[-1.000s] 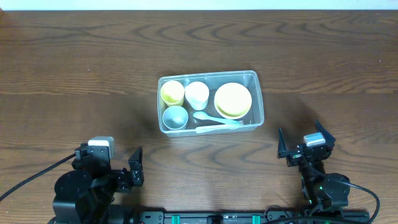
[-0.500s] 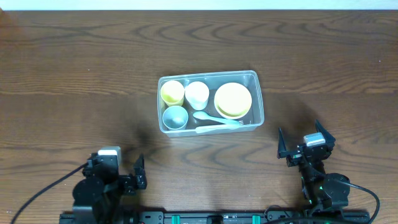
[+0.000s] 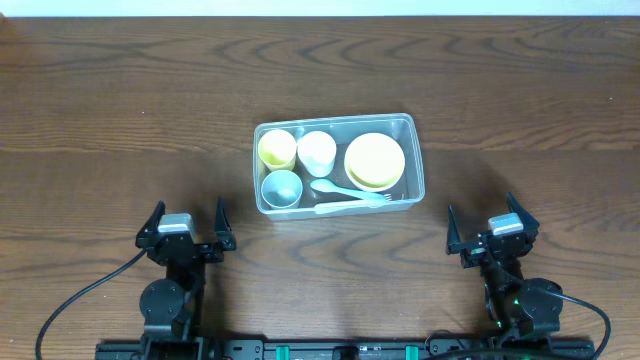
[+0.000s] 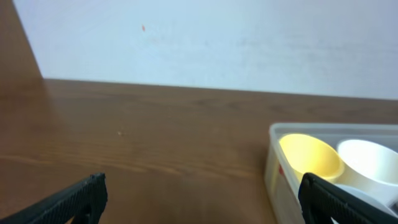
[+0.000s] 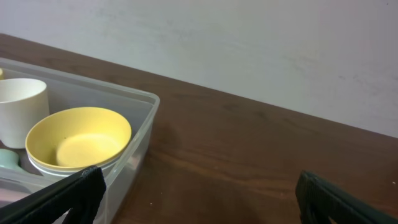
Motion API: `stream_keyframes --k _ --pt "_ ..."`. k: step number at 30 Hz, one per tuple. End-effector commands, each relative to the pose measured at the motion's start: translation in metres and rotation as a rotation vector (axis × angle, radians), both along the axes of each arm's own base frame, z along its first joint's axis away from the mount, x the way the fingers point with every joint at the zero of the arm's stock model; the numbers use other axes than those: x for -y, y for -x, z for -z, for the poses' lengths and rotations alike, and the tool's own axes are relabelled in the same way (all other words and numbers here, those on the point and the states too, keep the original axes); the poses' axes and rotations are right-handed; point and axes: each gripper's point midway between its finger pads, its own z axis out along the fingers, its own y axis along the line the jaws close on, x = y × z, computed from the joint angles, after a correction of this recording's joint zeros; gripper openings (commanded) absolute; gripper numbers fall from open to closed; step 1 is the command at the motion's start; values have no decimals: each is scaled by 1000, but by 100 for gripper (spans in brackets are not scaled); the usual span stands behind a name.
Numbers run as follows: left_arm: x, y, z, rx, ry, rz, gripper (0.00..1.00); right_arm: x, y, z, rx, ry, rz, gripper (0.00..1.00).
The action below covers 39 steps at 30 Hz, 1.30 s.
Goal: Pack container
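Note:
The clear plastic container [image 3: 411, 160] stands at the table's middle. Inside are a yellow cup [image 3: 277, 149], a white cup [image 3: 317, 152], a pale-blue bowl [image 3: 282, 187], stacked yellow bowls [image 3: 374, 160] and pale plastic cutlery [image 3: 350, 197]. My left gripper [image 3: 186, 227] is open and empty at the front left, well short of the container. My right gripper [image 3: 492, 231] is open and empty at the front right. The left wrist view shows the container's left end [image 4: 273, 168] with the yellow cup [image 4: 309, 157]. The right wrist view shows its right end [image 5: 138, 143] with the yellow bowls [image 5: 78, 140].
The dark wooden table [image 3: 120, 110] spreads all round the container. A pale wall [image 4: 205, 43] stands behind its far edge. The arm bases and cables sit along the front edge.
My left arm has swung from a turned pose into a straight one facing the table's far edge, fingers spread. The right arm and the container have not moved.

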Motion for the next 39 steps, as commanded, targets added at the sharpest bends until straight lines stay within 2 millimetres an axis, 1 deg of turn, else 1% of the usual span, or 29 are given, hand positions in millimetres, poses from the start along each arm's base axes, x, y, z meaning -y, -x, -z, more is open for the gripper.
stream_keyframes --k 1,4,7,39 --pt "-8 -1 8 -9 -70 -42 98 -3 1 0 6 13 -17 99" --pt "-8 2 28 -93 -89 -35 98 -3 1 0 6 13 -17 99" --pt "-5 1 27 -89 -87 -18 98 -3 1 0 6 13 -17 99" --pt "-5 1 27 -90 -76 -19 98 -3 1 0 6 13 -17 99"
